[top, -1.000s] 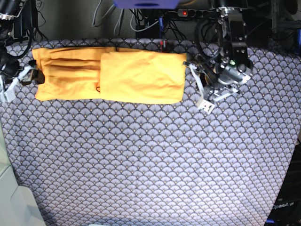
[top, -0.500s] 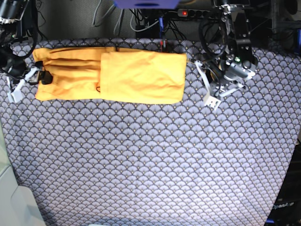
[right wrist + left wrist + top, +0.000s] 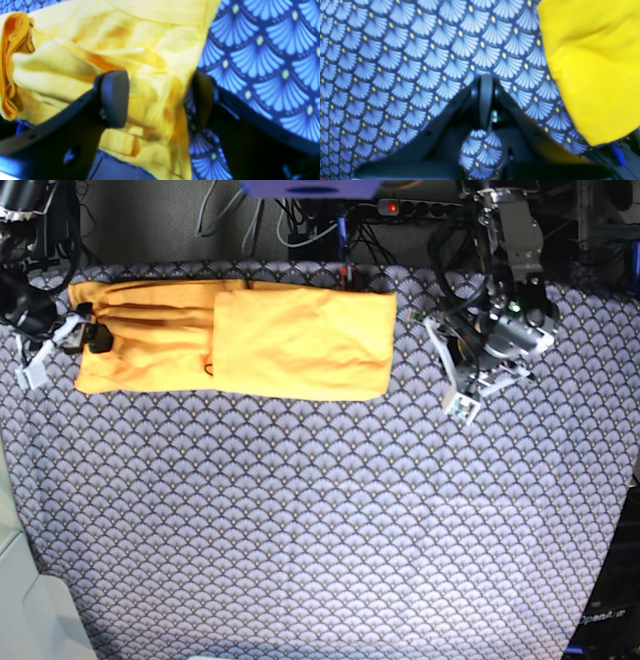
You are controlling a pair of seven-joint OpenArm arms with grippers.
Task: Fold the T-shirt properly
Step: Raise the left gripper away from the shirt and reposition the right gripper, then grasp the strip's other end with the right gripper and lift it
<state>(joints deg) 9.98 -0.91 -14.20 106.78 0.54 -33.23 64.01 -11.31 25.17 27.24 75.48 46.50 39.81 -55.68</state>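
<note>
the right gripper [image 3: 160, 100] sits at the desk's far left edge, its jaws spread apart around a bunched cloth edge. the left gripper [image 3: 486, 95] sits near the far right corner, jaws pressed together, holding nothing.

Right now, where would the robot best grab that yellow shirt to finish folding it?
Probably the bunched outer end of the T-shirt, approached from outside. The right gripper already straddles that edge with jaws open, so it could carry it over the doubled half.

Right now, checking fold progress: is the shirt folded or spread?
Partly folded: the T-shirt lies as a narrow band, its right half doubled over, left end bunched between the open right gripper.
</note>
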